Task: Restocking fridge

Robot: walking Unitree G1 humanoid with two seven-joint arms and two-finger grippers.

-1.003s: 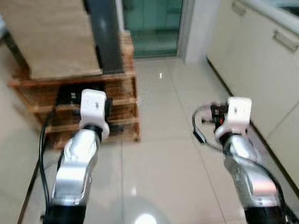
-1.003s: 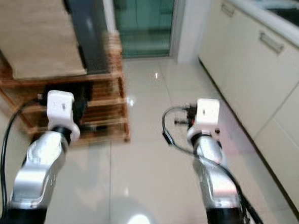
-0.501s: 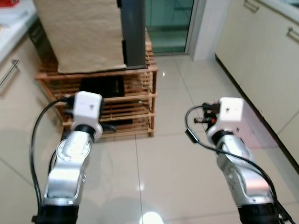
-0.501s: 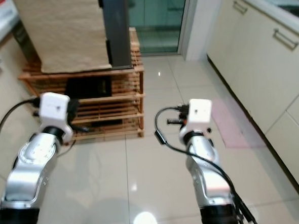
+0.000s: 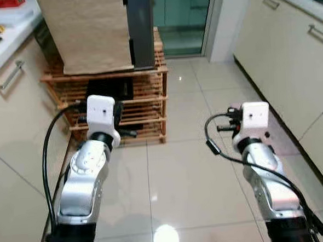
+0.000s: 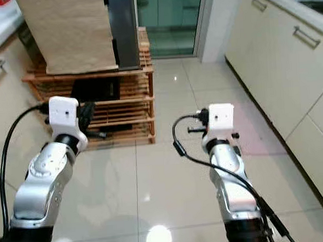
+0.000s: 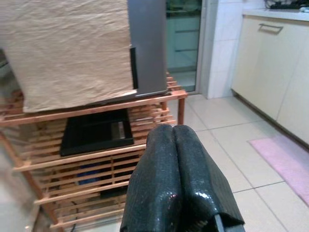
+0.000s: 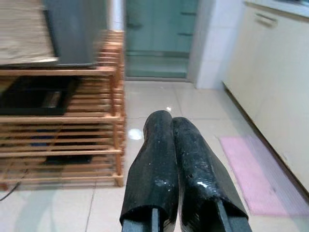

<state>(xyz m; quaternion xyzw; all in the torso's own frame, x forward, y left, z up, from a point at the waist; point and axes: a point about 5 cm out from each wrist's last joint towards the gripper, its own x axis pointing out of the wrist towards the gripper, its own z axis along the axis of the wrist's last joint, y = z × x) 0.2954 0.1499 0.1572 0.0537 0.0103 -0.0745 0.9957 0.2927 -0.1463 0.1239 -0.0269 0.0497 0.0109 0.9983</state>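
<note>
both the left tool [image 7: 176, 145] and right tool [image 8: 171, 130] are closed and empty, so walking on risks clipping the wooden rack [image 5: 143, 94] just ahead.

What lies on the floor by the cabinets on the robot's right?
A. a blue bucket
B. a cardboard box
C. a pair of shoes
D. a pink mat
D. A pink mat lies flat on the tiled floor beside the cream cabinets, ahead of the right hand.
</note>
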